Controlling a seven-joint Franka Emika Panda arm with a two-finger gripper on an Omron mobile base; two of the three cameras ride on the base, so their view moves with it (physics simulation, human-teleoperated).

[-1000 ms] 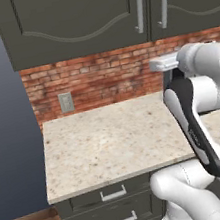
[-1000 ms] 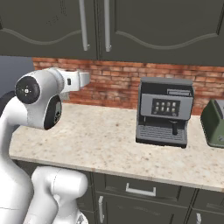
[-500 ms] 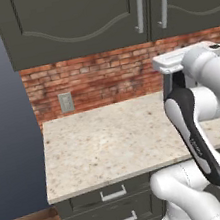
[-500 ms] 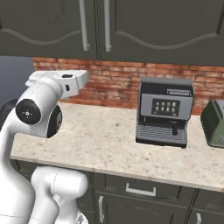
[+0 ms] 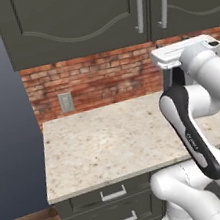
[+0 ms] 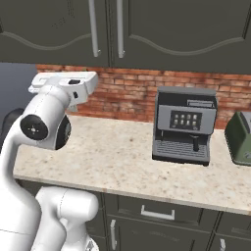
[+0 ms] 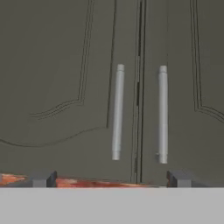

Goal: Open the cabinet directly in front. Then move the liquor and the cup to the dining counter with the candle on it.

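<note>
Cabinet [image 7: 87, 87] doors were both shut at inspection; the opening step was in hand and not yet begun in contact.

Nearest, the gripper [image 7: 109, 178] was raised to the level of the cabinet's lower edge, its two dark fingertips [image 7: 41, 178] spread wide apart with nothing between them. It stood short of the doors, touching neither. The arm's white wrist [image 5: 186, 53] hung below the cabinet, above the beige worktop [image 5: 112, 142].

Beyond the fingertips, the two vertical silver bar handles flanked the cabinet's centre seam: the left handle [image 7: 117, 111] just left of the seam, the right handle [image 7: 162, 113] just right of it. Both fell between the fingertips as seen from the hand. A strip of red brick wall [image 6: 132, 93] showed directly under the cabinet.

Below the cabinet and to its right, a coffee machine [image 6: 184, 125] stood on the worktop, with a green toaster [image 6: 240, 137] further right. Drawers [image 5: 115, 207] sat beneath the worktop.

The liquor and cup could not be located; presumably they are behind the closed doors.

Judgement: the next move calls for advancing toward one handle, centring it between the fingertips, clamping, then pulling outward along the door's hinge arc.
</note>
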